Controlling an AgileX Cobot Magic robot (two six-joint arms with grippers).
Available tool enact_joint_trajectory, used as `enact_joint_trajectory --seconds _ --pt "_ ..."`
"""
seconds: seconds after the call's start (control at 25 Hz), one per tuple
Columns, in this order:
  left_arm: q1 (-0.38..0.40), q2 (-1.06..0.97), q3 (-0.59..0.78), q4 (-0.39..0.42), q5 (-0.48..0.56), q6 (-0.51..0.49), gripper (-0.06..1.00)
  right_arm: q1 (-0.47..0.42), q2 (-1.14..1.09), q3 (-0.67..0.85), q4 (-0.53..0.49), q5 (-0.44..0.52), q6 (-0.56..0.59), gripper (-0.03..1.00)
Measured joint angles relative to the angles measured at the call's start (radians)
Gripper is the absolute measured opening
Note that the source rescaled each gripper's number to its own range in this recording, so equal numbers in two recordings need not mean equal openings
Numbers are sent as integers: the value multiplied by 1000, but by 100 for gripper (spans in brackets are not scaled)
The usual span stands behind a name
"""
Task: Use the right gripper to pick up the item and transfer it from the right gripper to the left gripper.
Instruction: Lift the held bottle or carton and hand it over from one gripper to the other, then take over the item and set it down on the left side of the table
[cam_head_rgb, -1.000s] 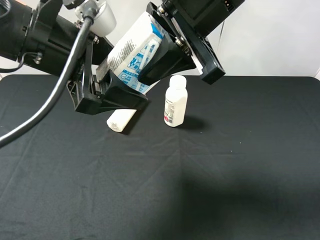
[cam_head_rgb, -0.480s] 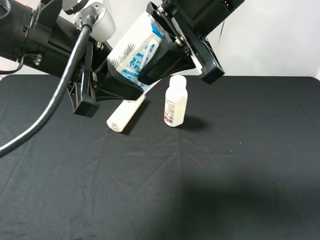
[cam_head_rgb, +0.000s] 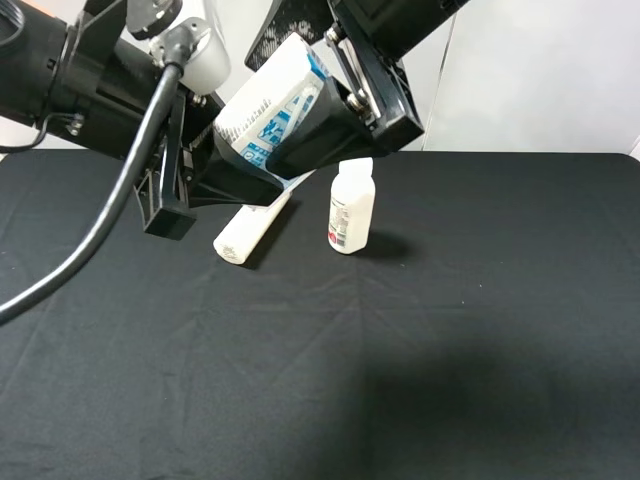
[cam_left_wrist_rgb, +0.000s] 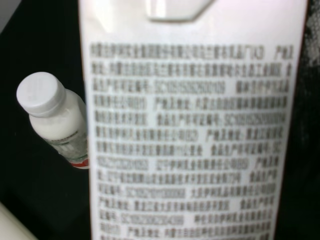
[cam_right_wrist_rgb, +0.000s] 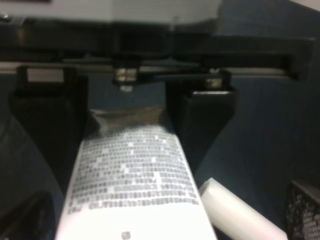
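The item, a white carton (cam_head_rgb: 283, 75) with blue print, hangs tilted in the air above the table's back left. My left gripper (cam_head_rgb: 235, 168), on the arm with the grey cable, is shut on its lower end. The right wrist view shows those left fingers (cam_right_wrist_rgb: 207, 120) clamped on the far end of the carton (cam_right_wrist_rgb: 130, 175). My right gripper (cam_head_rgb: 268, 112) is around the carton's upper end with its jaws spread, one finger (cam_right_wrist_rgb: 305, 212) standing clear of the carton's side. The carton's printed face (cam_left_wrist_rgb: 190, 125) fills the left wrist view.
A white capped bottle (cam_head_rgb: 350, 210) stands on the black table (cam_head_rgb: 420, 350) just right of the grippers and shows in the left wrist view (cam_left_wrist_rgb: 52, 117). A white tube-like bottle (cam_head_rgb: 250, 228) lies under the carton and shows in the right wrist view (cam_right_wrist_rgb: 240, 212).
My left gripper closed on the carton's lower end. My right gripper then spread its jaws and shifted slightly up and left. The carton stayed in the air.
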Motion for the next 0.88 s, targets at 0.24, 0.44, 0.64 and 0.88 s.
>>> enact_joint_trajectory --seconds 0.24,0.44,0.64,0.88 --pt "0 0 0 0 2 0 0 0 0 0 1 -1 12 99" --pt "0 0 0 0 2 0 0 0 -19 0 -16 23 40 99" --pt "0 0 0 0 2 0 0 0 -73 0 -79 58 96 100" --pt "0 0 0 0 2 1 0 0 -135 0 -184 104 220 99"
